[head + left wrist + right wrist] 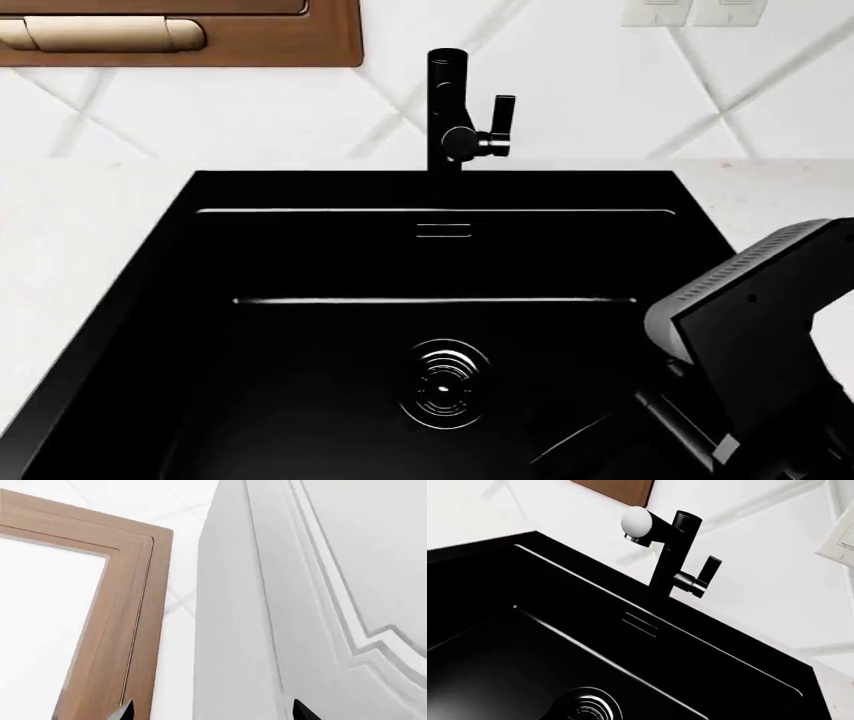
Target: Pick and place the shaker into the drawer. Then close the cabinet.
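Note:
The shaker is out of view in every frame. In the left wrist view a pale grey front of the cabinet (320, 595) with curvy raised moulding fills one side, its plain edge running down between my fingertips. I cannot tell whether this panel is the drawer's front; no drawer inside shows. My left gripper (215, 715) is open, its two black fingertips (303, 712) wide apart and holding nothing. The right arm (754, 330) hangs over the sink's right side, and its gripper shows in both the head view and the right wrist view.
A black sink (334, 250) with a round drain (447, 385) lies straight below the head camera, set in the white counter (80, 230). A black faucet (447, 110) stands at its back. A brown wooden wall cabinet (127, 605) hangs on the tiled wall.

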Motion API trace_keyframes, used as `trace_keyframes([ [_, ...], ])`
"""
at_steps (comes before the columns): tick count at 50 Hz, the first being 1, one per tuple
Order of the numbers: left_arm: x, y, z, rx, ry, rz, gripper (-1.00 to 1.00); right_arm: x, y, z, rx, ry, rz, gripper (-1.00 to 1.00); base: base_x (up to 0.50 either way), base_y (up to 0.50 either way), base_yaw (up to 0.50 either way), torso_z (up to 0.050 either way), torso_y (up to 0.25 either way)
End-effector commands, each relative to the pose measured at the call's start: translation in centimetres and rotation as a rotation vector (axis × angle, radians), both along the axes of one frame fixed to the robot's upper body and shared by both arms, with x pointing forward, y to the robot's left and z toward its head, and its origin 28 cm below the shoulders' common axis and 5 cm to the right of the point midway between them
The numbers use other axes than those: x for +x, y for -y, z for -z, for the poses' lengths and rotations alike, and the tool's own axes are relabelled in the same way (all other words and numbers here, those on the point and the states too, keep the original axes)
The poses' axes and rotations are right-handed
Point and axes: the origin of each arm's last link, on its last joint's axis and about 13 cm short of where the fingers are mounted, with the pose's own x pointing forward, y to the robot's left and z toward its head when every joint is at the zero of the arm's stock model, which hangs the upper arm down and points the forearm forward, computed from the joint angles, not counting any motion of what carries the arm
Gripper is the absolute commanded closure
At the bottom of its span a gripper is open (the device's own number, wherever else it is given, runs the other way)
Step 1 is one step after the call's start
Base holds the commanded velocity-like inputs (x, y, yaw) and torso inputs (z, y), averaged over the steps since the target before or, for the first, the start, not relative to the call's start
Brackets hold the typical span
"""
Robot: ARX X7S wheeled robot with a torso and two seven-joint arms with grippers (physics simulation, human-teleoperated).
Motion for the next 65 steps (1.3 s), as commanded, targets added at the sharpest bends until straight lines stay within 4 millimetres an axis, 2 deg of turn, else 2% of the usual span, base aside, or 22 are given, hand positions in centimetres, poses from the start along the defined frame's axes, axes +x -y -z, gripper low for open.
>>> trace_keyframes([
  [1,0.2,3.7,0.5,0.168,-0.088,0.210,-1.00,-0.1,0.2,0.3,0.009,-0.004,-0.002,-1.00,0.00,0.00,0.00,0.000,0.000],
  [20,2.9,9.3,4.4,0.377,-0.223,0.271,-1.00,0.0,0.6,0.7,0.029,-0.012,-0.008,-1.00,0.00,0.00,0.00,0.000,0.000],
  [28,4.3,10.7,5.7,0.397,-0.252,0.298,-1.00,0.1,0.9,0.9,0.039,-0.011,-0.003,-1.00,0.00,0.00,0.00,0.000,0.000],
  [32,4.4,11.4,5.9,0.405,-0.257,0.320,-1.00,0.3,0.9,1.1,0.043,-0.014,-0.007,-1.00,0.00,0.00,0.00,0.000,0.000],
  [54,5.8,12.9,7.0,0.408,-0.289,0.345,-1.00,0.1,1.3,1.3,0.063,-0.010,-0.008,-1.00,0.00,0.00,0.00,0.000,0.000],
  [60,7.2,12.5,7.4,0.392,-0.308,0.291,-1.00,-0.1,1.6,1.2,0.066,-0.008,-0.001,-1.00,0.00,0.00,0.00,0.000,0.000],
  [64,6.9,12.6,7.3,0.388,-0.312,0.302,-1.00,-0.2,1.6,1.0,0.066,-0.004,0.001,-1.00,0.00,0.00,0.00,0.000,0.000],
  [65,4.1,13.8,7.0,0.433,-0.281,0.418,-1.00,-0.3,1.6,0.9,0.068,-0.001,0.003,-1.00,0.00,0.00,0.00,0.000,0.000],
])
